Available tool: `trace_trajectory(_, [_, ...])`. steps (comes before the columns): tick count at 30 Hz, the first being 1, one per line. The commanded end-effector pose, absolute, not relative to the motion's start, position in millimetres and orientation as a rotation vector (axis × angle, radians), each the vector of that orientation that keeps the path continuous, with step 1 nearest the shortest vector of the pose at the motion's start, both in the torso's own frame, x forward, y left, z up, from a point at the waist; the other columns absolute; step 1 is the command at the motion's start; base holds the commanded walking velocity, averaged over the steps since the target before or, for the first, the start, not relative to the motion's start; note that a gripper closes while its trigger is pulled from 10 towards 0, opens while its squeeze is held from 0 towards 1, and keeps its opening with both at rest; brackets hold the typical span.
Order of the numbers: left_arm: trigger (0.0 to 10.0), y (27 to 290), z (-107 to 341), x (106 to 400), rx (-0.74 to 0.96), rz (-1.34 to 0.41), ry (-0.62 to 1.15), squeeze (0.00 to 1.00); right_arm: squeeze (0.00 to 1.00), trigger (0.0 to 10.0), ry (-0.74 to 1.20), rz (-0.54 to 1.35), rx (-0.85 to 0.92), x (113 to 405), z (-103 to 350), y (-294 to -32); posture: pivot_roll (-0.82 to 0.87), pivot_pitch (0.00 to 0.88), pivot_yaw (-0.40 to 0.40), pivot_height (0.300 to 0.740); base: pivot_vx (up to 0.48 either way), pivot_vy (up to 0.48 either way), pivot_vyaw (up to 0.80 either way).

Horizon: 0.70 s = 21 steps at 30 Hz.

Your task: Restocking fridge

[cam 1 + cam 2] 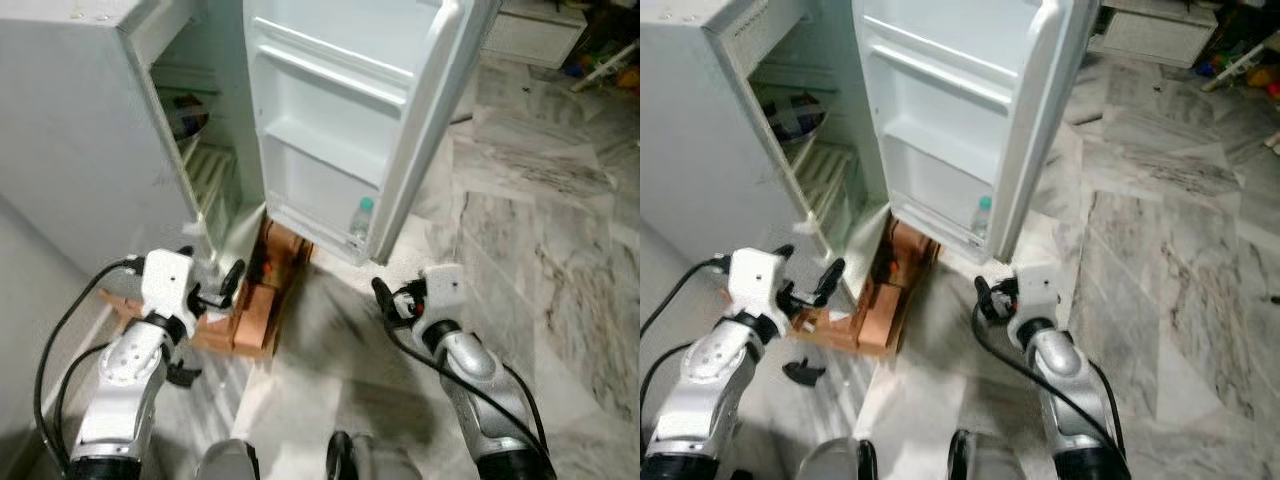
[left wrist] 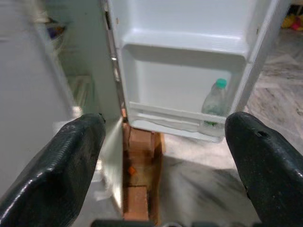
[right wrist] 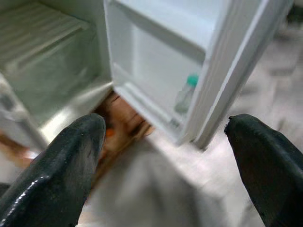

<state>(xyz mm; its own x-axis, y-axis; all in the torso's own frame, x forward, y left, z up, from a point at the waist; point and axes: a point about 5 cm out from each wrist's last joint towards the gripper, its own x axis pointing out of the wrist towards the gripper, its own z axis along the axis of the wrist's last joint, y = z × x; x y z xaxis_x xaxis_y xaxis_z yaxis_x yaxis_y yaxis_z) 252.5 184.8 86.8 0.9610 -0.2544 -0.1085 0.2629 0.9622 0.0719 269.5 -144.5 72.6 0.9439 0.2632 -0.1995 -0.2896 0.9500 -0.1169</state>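
Observation:
The white fridge (image 1: 80,130) stands open, and its door (image 1: 340,110) is swung wide toward me. A clear bottle (image 1: 361,219) with a green cap stands upright in the lowest door shelf (image 2: 180,118). A dark bowl (image 1: 795,118) rests on an inner shelf. My left gripper (image 1: 212,268) is open and empty, low in front of the fridge's bottom edge. My right gripper (image 1: 388,300) is open and empty too, just below the door's outer corner. Both wrist views look past spread fingers (image 2: 71,156) at the bottle (image 3: 185,93).
The fridge rests on a stand of brown wooden blocks (image 1: 265,300). Grey marble floor (image 1: 520,220) spreads out to the right. A white cabinet (image 1: 530,35) and some colourful items (image 1: 600,60) are at the far right. A pale wall (image 1: 20,300) lies to my left.

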Motion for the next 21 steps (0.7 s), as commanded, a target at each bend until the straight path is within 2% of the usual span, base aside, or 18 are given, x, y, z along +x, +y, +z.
trace_trajectory(1, [10.0,183.8,81.9,247.6,0.089,-0.26,0.12,0.0,0.0,10.0,0.197,0.29,-0.206,270.0,69.2,-144.7,0.08,0.146,-0.055,0.74,0.39,-0.274,0.0])
trace_trajectory(2, [10.0,183.3,81.9,247.1,0.087,-0.262,0.12,0.0,0.0,10.0,0.201,0.287,-0.215,270.2,68.6,-145.0,0.08,0.144,-0.058,0.74,0.409,-0.247,0.0])
trace_trajectory(5, [10.0,176.5,87.2,248.5,0.075,-0.291,0.099,0.0,0.0,10.0,0.227,0.291,-0.061,269.2,67.9,-146.1,0.09,0.133,-0.064,0.74,0.423,0.0,0.0])
trace_trajectory(9, [10.0,176.4,87.3,252.0,0.056,-0.264,0.103,0.0,0.0,10.0,0.155,0.255,-0.001,269.1,74.9,-146.2,0.08,0.108,-0.06,0.74,0.425,0.0,0.0])
trace_trajectory(12, [10.0,175.2,84.6,252.0,0.052,-0.266,0.11,0.0,0.0,10.0,0.175,0.237,0.001,270.0,72.1,-145.3,0.07,0.098,-0.061,0.74,0.426,0.0,0.0])
trace_trajectory(17, [10.0,166.2,87.7,253.4,0.05,-0.282,0.099,0.0,0.0,10.0,0.171,0.172,-0.033,271.7,68.2,-150.6,0.08,0.083,-0.081,0.74,0.426,0.0,-0.77])
trace_trajectory(21, [10.0,169.3,86.1,255.6,0.047,-0.257,0.104,0.0,0.0,10.0,0.158,0.135,-0.058,277.7,69.4,-151.3,0.08,0.079,-0.082,0.74,0.424,0.0,-0.8])
